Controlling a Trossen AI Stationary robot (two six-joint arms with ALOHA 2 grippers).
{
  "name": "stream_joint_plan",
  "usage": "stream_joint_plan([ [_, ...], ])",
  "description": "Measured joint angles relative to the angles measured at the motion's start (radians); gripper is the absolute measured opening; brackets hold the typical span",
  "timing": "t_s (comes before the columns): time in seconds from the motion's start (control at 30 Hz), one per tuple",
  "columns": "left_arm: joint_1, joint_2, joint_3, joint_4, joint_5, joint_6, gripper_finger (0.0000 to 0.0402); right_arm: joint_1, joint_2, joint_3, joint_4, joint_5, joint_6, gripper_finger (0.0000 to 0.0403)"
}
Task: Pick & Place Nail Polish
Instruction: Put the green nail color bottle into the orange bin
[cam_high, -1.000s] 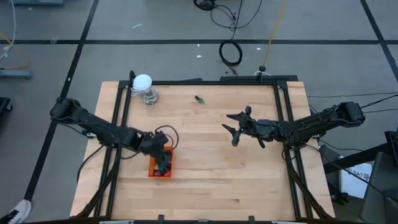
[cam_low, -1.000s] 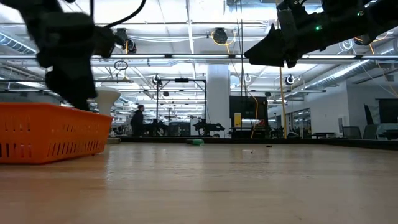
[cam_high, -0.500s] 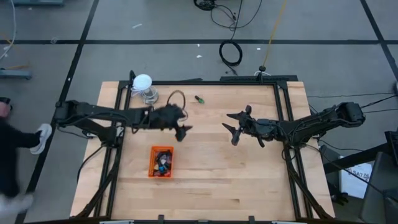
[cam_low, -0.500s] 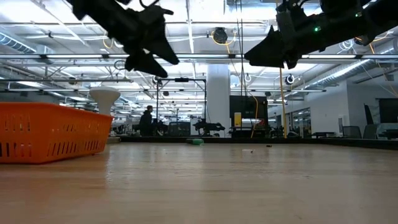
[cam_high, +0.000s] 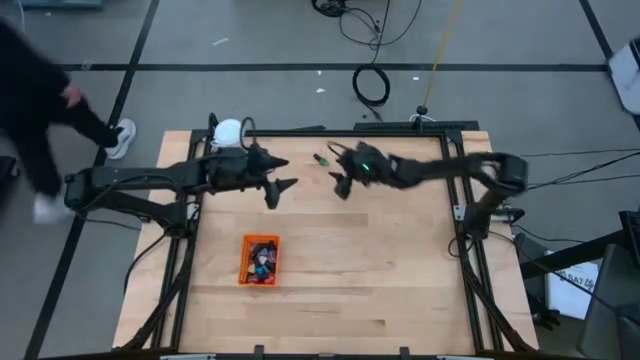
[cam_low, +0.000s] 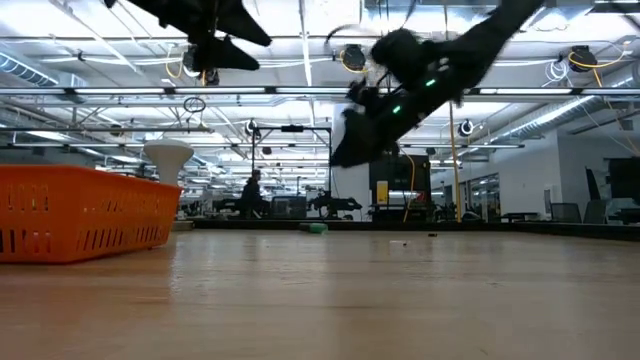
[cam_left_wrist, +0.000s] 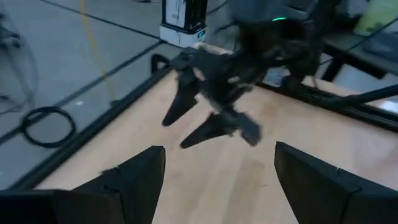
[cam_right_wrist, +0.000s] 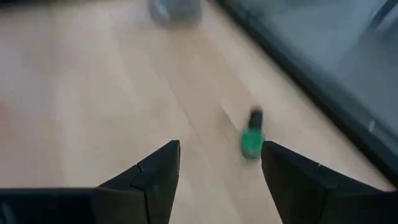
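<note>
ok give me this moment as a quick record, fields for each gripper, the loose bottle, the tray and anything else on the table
left gripper: open, empty, raised over the table's far left part
right gripper: open, empty, raised beside the green bottle
green bottle: lying alone near the far edge
orange tray: near left, holding several small bottles
white ball on stand: far left corner
person: on the floor, left of the table

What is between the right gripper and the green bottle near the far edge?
Nothing visible. The right gripper, open and empty, hangs close beside the green nail polish bottle, which lies alone on bare wood. The open left gripper hovers off to the side.
</note>
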Motion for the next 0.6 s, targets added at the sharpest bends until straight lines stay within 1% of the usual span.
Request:
stream_joint_plan([
  [0.1, -0.004, -0.038, -0.011, -0.031, -0.046, 0.007, 0.0291, -0.085, 0.155, 0.161, -0.156, -0.096, -0.026, 0.0212],
  [0.2, -0.004, -0.062, -0.023, -0.084, -0.069, -0.003, 0.0287, -0.143, 0.281, 0.324, -0.317, -0.141, -0.044, 0.0212],
  [0.3, -0.006, -0.072, -0.041, -0.110, -0.068, -0.005, 0.0282, -0.168, 0.373, 0.463, -0.441, -0.179, -0.047, 0.0212],
  [0.4, -0.009, -0.074, -0.065, -0.102, -0.070, -0.001, 0.0278, -0.170, 0.439, 0.547, -0.498, -0.189, -0.057, 0.0212],
  [0.6, -0.003, -0.074, -0.092, -0.105, -0.077, 0.014, 0.0279, -0.192, 0.524, 0.660, -0.567, -0.191, -0.099, 0.0212],
])
